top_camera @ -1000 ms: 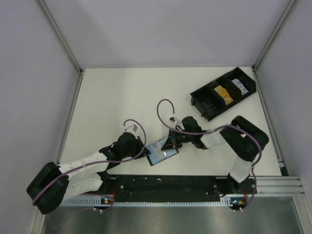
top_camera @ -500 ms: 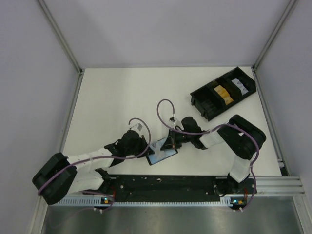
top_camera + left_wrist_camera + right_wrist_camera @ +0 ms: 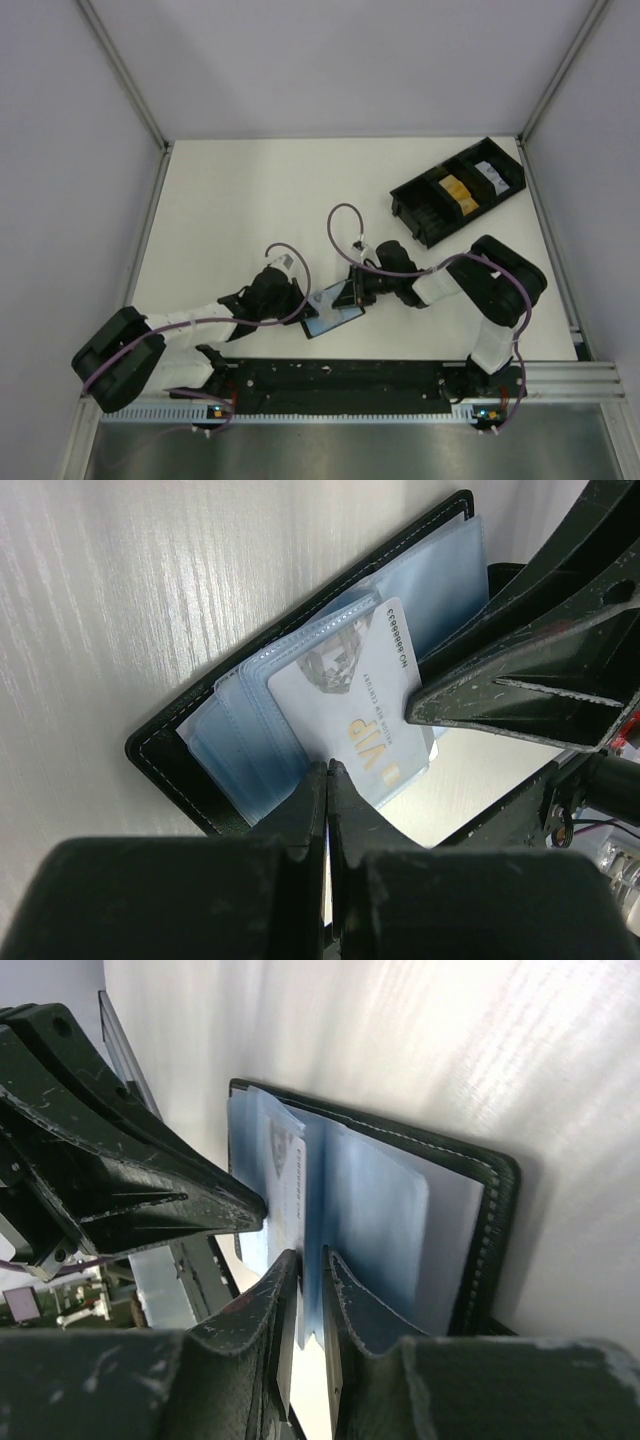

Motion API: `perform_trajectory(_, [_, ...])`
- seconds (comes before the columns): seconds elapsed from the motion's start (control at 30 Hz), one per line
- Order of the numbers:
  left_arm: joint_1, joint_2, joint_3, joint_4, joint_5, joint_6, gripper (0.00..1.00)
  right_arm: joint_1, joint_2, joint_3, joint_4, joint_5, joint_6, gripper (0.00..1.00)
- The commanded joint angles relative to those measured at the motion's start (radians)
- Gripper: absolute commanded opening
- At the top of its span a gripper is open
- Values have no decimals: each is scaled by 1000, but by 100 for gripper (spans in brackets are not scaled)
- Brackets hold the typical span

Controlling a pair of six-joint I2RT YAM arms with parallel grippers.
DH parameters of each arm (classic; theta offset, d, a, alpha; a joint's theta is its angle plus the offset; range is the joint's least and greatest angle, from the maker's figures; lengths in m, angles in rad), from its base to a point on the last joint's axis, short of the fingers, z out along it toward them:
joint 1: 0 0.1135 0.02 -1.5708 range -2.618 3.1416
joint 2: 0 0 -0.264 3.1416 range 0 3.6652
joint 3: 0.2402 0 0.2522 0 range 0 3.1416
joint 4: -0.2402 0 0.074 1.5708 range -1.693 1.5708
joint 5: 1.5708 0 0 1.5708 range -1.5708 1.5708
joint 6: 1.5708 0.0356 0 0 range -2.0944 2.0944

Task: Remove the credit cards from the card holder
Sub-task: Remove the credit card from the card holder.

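The card holder (image 3: 334,311) lies open on the table between my two grippers, black outside with blue-grey plastic sleeves inside. In the left wrist view the card holder (image 3: 168,755) has a pale blue-white credit card (image 3: 350,705) printed "VIP" sticking partly out of a sleeve. My left gripper (image 3: 328,772) is shut on that card's near edge; it also shows in the top view (image 3: 304,308). My right gripper (image 3: 311,1260) is closing on a blue sleeve (image 3: 372,1210) of the card holder (image 3: 492,1222); it also shows in the top view (image 3: 353,292). No orange-yellow card shows in the holder.
A long black compartmented tray (image 3: 410,200) stands at the back right, with an orange-yellow item (image 3: 455,190) and a white item (image 3: 488,172) in it. Metal frame posts and grey walls close in both sides. A black rail (image 3: 340,378) runs along the near edge.
My left arm has moved slightly right and forward, keeping its gripper at the holder's left edge. The right gripper and the holder have stayed nearly still.
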Motion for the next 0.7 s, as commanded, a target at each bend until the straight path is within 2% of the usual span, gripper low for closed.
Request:
perform_trajectory(0.0, [-4,-3,-27,-34,-41,5,0,-25,-6,-22,69,9,20,14])
perform_trajectory(0.1, [-4,-6,-27,-37,-41,5,0,-31,-5,-27,77,9,21,10])
perform_trajectory(0.2, [-4,-6,-27,-35,-38,5,0,-33,0,-27,85,1,24,0])
perform_trajectory(0.47, [-4,-9,-25,-35,-35,7,0,-33,10,-18,97,-36,21,1])
perform_trajectory(0.53, [-4,-6,-24,-35,-32,7,0,-33,20,-13,115,-48,33,9])
perform_trajectory(0.67, [-4,-3,-22,-29,-26,5,0,-31,35,-7,134,-56,44,10])
